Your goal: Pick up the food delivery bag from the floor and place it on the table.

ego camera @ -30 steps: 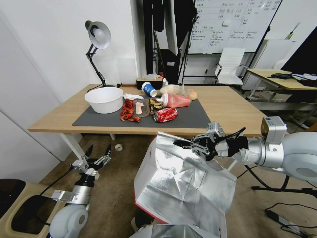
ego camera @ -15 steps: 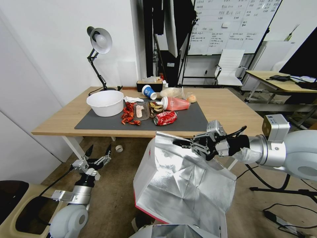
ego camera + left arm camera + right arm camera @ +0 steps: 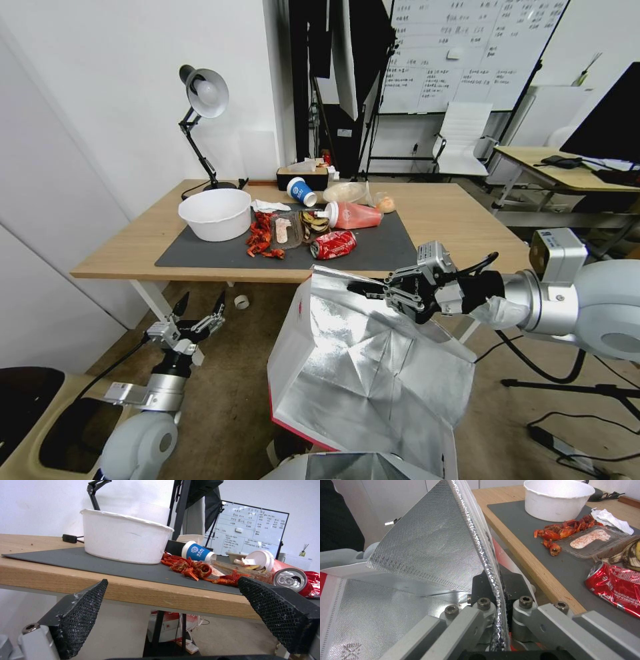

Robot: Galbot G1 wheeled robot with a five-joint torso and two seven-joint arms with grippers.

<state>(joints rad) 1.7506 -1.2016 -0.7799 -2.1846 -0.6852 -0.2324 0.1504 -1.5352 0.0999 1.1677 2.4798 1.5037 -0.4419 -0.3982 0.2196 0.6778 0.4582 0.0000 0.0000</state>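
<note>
Head view: high up, looking forward and down across the table [image 3: 460, 220].
Left wrist view: low, just below the table edge [image 3: 133, 591], looking along the top.
Right wrist view: tight on the foil rim [image 3: 480, 552].
Shared: white bowl [image 3: 215, 213], red can [image 3: 616, 587].

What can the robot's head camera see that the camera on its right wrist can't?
The head view alone shows the desk lamp, the whiteboard, the floor and the open left gripper low beside the table. The right wrist view alone shows, close up, the bag's foil rim pinched between the right gripper's fingers. Both show the food delivery bag, the white bowl, the crushed red can and the crayfish shells.
</note>
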